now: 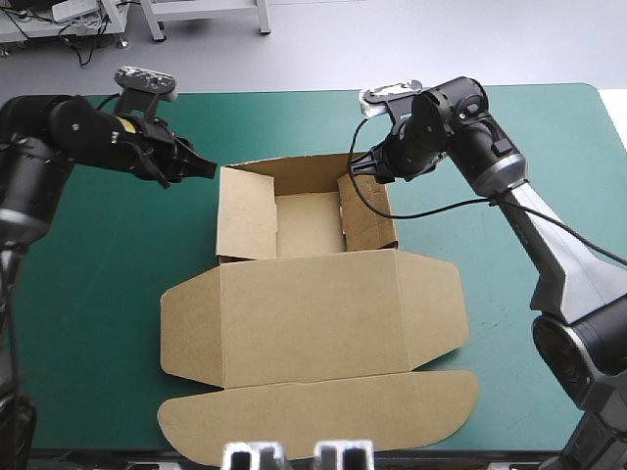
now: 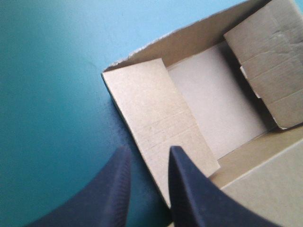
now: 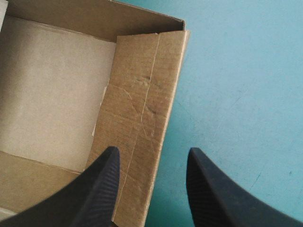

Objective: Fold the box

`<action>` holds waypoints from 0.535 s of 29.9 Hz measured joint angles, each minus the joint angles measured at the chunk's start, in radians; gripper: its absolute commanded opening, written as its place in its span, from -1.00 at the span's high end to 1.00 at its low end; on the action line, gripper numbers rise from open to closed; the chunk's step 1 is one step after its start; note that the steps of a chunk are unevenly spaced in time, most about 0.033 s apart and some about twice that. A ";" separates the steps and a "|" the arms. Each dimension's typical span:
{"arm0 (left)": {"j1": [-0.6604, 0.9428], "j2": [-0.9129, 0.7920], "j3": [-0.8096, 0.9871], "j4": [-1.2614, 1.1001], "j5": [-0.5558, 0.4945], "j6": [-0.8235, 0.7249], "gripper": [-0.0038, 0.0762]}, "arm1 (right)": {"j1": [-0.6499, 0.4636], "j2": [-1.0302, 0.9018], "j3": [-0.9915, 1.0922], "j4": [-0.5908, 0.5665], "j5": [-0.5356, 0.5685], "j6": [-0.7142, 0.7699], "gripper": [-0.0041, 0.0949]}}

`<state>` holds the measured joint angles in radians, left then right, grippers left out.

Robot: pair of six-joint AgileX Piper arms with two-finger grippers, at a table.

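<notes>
box [image 1: 313, 323] open, lid flat, left fingers [image 2: 113, 189] narrowly apart at left wall, right fingers [image 3: 99, 189] wider at right wall

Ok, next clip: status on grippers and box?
Left gripper open, raised near the box's left wall. Right gripper open, straddling the right wall. Walls raised, lid flat toward near edge. Nothing in the way.

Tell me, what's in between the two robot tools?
The open tray of the box. In the high view, the left tool is at its left wall and the right tool at its right wall.
</notes>
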<state>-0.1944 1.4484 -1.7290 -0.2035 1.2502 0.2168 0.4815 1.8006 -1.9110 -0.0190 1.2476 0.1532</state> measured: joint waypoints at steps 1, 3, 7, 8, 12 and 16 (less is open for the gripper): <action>0.000 -0.044 0.003 0.000 0.002 0.006 0.78 | -0.008 0.002 0.010 0.011 0.000 0.000 0.06; 0.000 -0.140 0.018 0.003 0.004 0.011 0.90 | -0.026 0.011 0.032 0.026 0.000 0.000 0.06; 0.000 -0.329 0.085 0.004 0.006 0.029 0.93 | -0.060 0.044 0.061 0.101 -0.002 -0.022 0.07; 0.000 -0.379 0.112 0.004 0.006 0.031 0.93 | -0.063 0.051 0.064 0.126 -0.006 -0.029 0.07; 0.000 -0.568 0.239 0.004 0.006 0.035 0.93 | -0.066 0.094 0.067 0.180 -0.024 -0.045 0.07; 0.000 -0.759 0.379 0.009 0.006 0.035 0.93 | -0.066 0.141 0.068 0.186 -0.024 -0.048 0.45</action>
<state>-0.1944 0.6897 -1.3501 -0.1945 1.2558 0.2520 0.4155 1.9420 -1.8432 0.1673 1.2234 0.1052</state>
